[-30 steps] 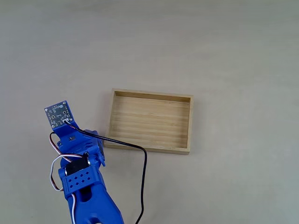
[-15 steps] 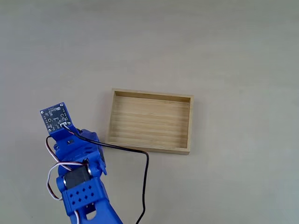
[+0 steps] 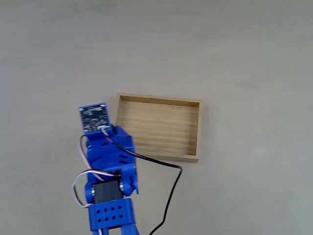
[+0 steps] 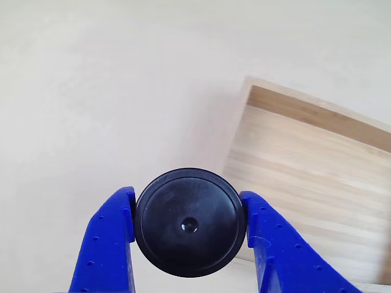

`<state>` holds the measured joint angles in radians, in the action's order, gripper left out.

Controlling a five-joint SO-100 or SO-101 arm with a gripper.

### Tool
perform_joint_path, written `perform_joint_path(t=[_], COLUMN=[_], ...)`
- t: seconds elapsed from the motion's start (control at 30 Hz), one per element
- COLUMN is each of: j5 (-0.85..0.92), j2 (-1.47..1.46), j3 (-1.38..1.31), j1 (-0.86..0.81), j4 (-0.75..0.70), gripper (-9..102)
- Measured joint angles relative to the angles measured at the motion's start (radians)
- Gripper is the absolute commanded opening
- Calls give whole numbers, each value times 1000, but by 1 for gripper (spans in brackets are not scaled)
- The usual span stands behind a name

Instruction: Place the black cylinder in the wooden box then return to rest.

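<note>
Clamping the black cylinder [image 4: 187,222] between my blue fingers [image 4: 116,244], round top facing the camera, I hang just left of the wooden box [image 4: 317,183], whose floor lies up-right.

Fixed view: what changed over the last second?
The blue arm swung rightward toward the wooden box, its camera board now beside the box's left wall. The pincer grips the black cylinder near the box corner. The box hasn't moved and holds nothing.
</note>
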<state>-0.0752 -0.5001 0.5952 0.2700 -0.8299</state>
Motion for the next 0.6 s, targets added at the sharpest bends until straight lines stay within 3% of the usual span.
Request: perform_joint_path(t=[0.6], j5=[-25], j2=[198], j3=[-202], j1=[-253], j4=[-21], gripper=[20])
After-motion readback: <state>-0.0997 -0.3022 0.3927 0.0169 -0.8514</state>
